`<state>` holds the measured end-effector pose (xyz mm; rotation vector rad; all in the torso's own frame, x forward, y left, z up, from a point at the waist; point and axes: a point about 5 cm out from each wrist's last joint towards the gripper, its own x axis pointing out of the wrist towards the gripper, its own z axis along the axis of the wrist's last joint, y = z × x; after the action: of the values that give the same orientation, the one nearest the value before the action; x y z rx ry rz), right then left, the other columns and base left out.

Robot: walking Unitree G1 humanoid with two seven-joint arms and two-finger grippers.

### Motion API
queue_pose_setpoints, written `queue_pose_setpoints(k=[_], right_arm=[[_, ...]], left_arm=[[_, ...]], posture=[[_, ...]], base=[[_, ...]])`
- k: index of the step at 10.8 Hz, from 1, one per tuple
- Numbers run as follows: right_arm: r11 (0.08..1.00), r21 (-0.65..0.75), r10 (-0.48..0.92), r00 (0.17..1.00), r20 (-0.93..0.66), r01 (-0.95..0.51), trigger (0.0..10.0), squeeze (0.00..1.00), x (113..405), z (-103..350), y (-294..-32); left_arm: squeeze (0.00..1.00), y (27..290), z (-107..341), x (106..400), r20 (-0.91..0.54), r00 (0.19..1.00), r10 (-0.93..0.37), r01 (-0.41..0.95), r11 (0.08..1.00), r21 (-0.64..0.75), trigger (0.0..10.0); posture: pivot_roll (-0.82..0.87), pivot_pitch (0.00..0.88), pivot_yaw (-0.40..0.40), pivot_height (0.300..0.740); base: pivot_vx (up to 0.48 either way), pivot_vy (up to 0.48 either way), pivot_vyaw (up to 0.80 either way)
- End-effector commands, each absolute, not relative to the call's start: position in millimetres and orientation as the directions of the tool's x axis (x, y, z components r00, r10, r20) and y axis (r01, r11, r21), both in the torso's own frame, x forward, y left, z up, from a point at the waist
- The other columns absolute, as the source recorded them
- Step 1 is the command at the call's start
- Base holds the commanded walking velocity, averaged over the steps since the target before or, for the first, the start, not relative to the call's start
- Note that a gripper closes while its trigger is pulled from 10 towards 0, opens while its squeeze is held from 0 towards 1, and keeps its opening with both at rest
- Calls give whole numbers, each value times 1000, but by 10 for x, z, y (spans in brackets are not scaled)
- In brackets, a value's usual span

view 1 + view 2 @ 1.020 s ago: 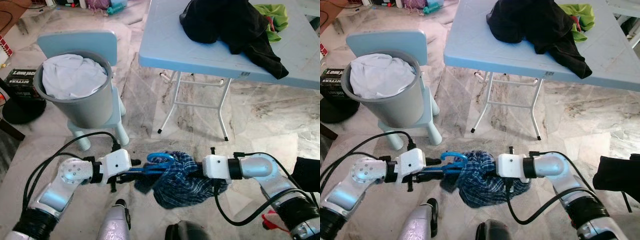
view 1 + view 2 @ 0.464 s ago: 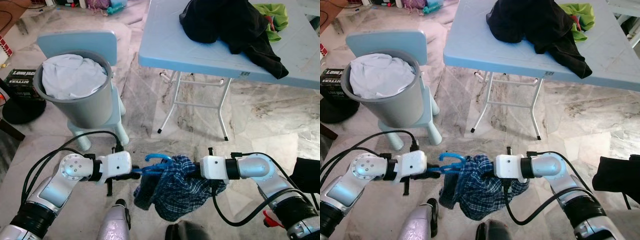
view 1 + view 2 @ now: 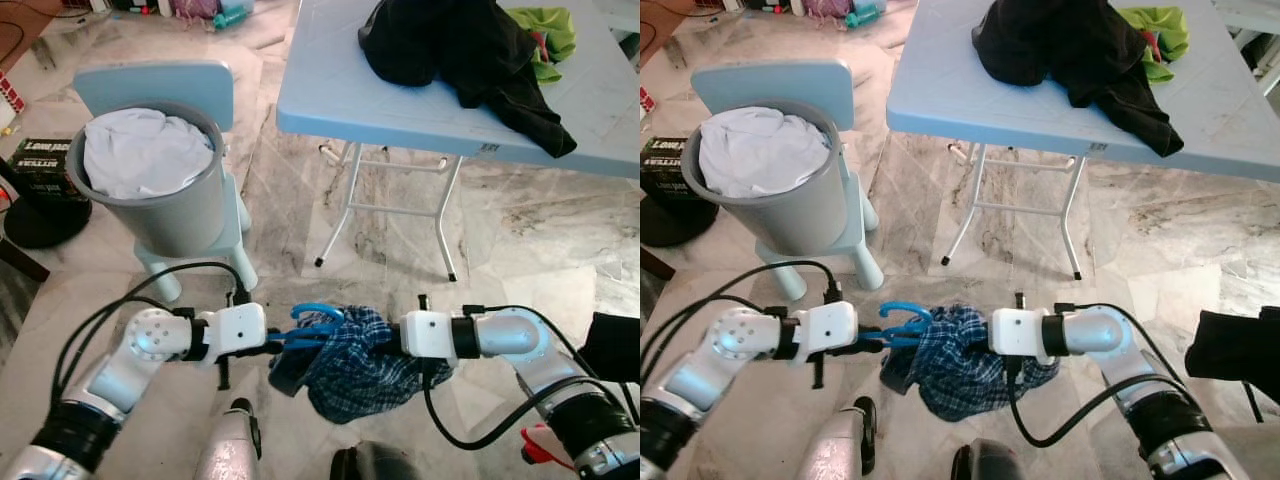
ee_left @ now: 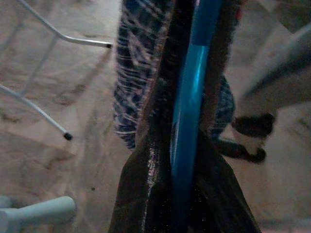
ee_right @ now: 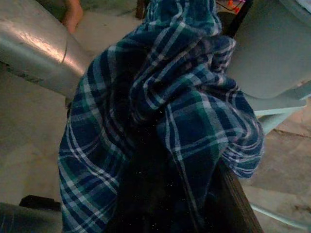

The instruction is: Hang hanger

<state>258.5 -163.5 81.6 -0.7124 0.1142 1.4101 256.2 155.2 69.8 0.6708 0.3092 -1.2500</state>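
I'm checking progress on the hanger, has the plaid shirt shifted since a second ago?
Yes. The plaid shirt sagged lower half a second ago, then rose back, bunched between left gripper and right gripper.

I see a bright blue hanger point(image 3: 318, 322), with navy, green and white plaid cloth point(image 3: 365, 362) bunched on it. Pale blue tabletop point(image 3: 330, 90) at upper right carries a black garment point(image 3: 465, 55) and a lime green one point(image 3: 550, 35). Upper left: grey bucket point(image 3: 180, 215) of white laundry point(image 3: 145, 155) on a pale blue chair point(image 3: 155, 85). Grey-beige marbled floor point(image 3: 520, 230).
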Motion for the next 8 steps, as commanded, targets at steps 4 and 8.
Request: queue_pose_setpoints(k=[4, 8], right_arm=[[-20, -409, 883, 176, -435, -912, 10000, 361, 2648, 931, -1575], [-28, -384, 884, 156, -441, -923, 10000, 510, 2653, 923, -1561]], left_arm=[[0, 1536, 687, 2613, -459, 411, -788, 902, 277, 332, 0], [0, 1547, 661, 2617, -454, 402, -795, 907, 280, 314, 0]], posture=[[57, 187, -85, 740], [63, 183, -86, 740]], base=[[0, 0, 0], [0, 0, 0]])
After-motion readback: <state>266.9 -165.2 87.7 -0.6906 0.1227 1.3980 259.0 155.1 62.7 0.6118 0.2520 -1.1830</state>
